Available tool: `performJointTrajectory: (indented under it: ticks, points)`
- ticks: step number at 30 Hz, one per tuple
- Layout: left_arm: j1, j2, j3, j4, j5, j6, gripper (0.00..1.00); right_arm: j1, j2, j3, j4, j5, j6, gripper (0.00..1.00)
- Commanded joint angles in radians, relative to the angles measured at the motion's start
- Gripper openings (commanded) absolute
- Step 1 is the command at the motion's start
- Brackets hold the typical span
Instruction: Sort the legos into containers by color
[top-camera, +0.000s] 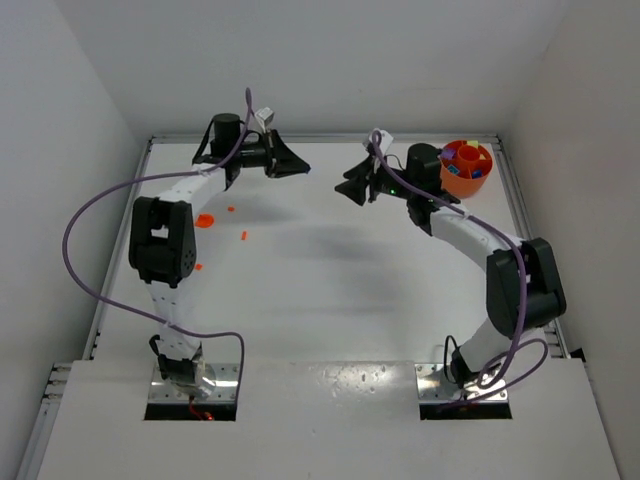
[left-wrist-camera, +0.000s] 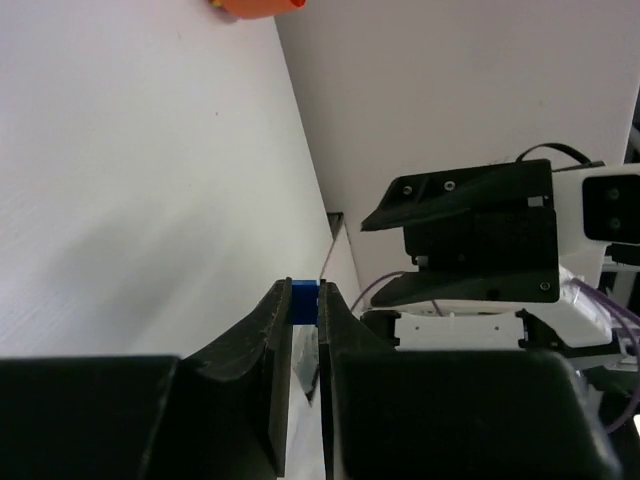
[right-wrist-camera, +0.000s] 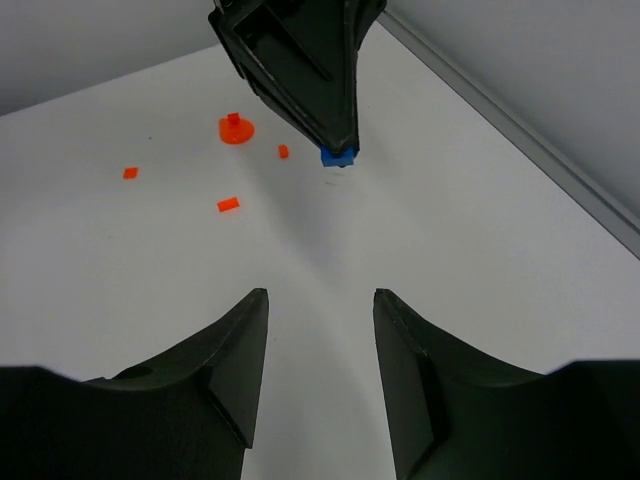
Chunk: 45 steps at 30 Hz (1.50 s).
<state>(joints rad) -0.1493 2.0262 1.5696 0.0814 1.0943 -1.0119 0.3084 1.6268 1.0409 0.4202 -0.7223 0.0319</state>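
My left gripper (top-camera: 303, 166) is shut on a tiny blue lego (left-wrist-camera: 304, 300), held above the table at the back middle. It also shows in the right wrist view (right-wrist-camera: 339, 157). My right gripper (top-camera: 345, 188) faces it a short way off, open and empty (right-wrist-camera: 320, 295). The orange bowl (top-camera: 466, 165) with coloured bits inside stands at the back right, behind the right wrist. Several orange-red legos lie at the left: a round flat piece (top-camera: 205, 220) and small bricks (top-camera: 243, 236) (right-wrist-camera: 228, 204). Purple, blue and yellow-green bits are in view inside the orange bowl.
White walls close the table on the left, back and right. A metal rail (top-camera: 520, 215) runs along the right edge. The left arm's elbow (top-camera: 160, 240) hangs over the left side near an orange brick (top-camera: 197, 266).
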Motion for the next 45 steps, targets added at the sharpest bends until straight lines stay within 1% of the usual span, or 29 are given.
performJointTrajectory:
  ticks: [1, 3, 4, 5, 6, 8, 10, 13, 19, 24, 25, 30, 33, 43, 45]
  points:
    - [-0.010, -0.074, 0.021, 0.130, -0.002, 0.052, 0.00, 0.026, 0.048, 0.085, 0.109, -0.048, 0.040, 0.47]
    - [-0.010, -0.084, -0.002, 0.141, -0.002, 0.052, 0.00, 0.046, 0.060, 0.106, 0.109, -0.072, 0.014, 0.47]
    - [-0.019, -0.124, -0.035, 0.238, -0.031, 0.052, 0.00, 0.046, 0.061, 0.107, 0.109, -0.072, -0.001, 0.47]
    - [-0.019, -0.151, -0.116, 0.304, -0.043, 0.029, 0.00, 0.046, 0.061, 0.107, 0.109, -0.086, -0.018, 0.47]
    - [-0.029, -0.176, -0.146, 0.352, -0.054, 0.015, 0.00, 0.058, 0.061, 0.107, 0.109, -0.086, -0.045, 0.47]
    - [-0.029, -0.202, -0.158, 0.377, -0.054, 0.025, 0.00, 0.067, 0.061, 0.117, 0.109, -0.095, -0.055, 0.47]
    - [-0.038, -0.202, -0.149, 0.344, -0.054, 0.067, 0.00, 0.067, 0.070, 0.128, 0.109, -0.095, -0.055, 0.47]
    - [-0.038, -0.202, -0.097, 0.288, -0.045, 0.116, 0.00, 0.087, 0.079, 0.137, 0.109, -0.086, -0.076, 0.47]
    - [-0.059, -0.156, -0.011, 0.135, 0.022, 0.179, 0.00, 0.118, 0.088, 0.157, 0.100, -0.025, -0.113, 0.47]
    - [-0.059, -0.156, -0.011, 0.124, 0.033, 0.190, 0.00, 0.118, 0.097, 0.166, 0.100, 0.003, -0.113, 0.47]
    - [-0.059, -0.156, -0.011, 0.124, 0.053, 0.190, 0.00, 0.118, 0.097, 0.166, 0.100, 0.017, -0.113, 0.47]
    - [-0.059, -0.147, -0.002, 0.083, 0.073, 0.213, 0.00, 0.118, 0.097, 0.176, 0.109, 0.067, -0.090, 0.51]
    - [-0.059, -0.147, -0.002, 0.052, 0.073, 0.223, 0.00, 0.118, 0.088, 0.176, 0.109, 0.067, -0.090, 0.51]
    - [-0.059, -0.120, -0.002, 0.034, 0.073, 0.214, 0.00, 0.118, 0.088, 0.176, 0.109, 0.058, -0.090, 0.51]
    - [-0.059, -0.119, -0.002, 0.034, 0.073, 0.214, 0.00, 0.127, 0.088, 0.185, 0.109, 0.049, -0.090, 0.48]
